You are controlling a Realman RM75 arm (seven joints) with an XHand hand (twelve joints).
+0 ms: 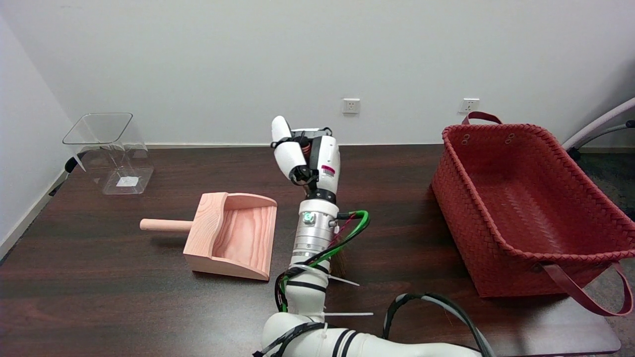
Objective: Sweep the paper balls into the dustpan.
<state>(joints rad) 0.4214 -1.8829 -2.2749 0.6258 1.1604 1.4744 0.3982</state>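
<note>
Oddly, no paper balls can be found anywhere in the head view, so how far the sweeping has gone is hard to judge: the pale wooden dustpan with a round peg handle (232, 237) lies on the dark brown wooden worktop (124, 302), its open mouth facing right, and its tray looks bare, with nothing white in it. Either the balls sit behind the arm or they lie outside the picture; I cannot say which. The black-and-white right hand (303, 157) is raised above the worktop just right of the dustpan, its back turned to the camera, so whether the fingers (281, 130) are spread, curled or holding something cannot be told. A small brown bristly patch (339, 264) peeks out beside the silver wrist, perhaps part of a brush, but most of it is hidden and I would not swear to it. As I judge it, the whole sweep is left to do. Farther off stand a clear plastic square container (110, 153) at the back left and a red woven basket with dark red handles (521, 208) at the right, one strap of which runs toward the picture's right edge.
</note>
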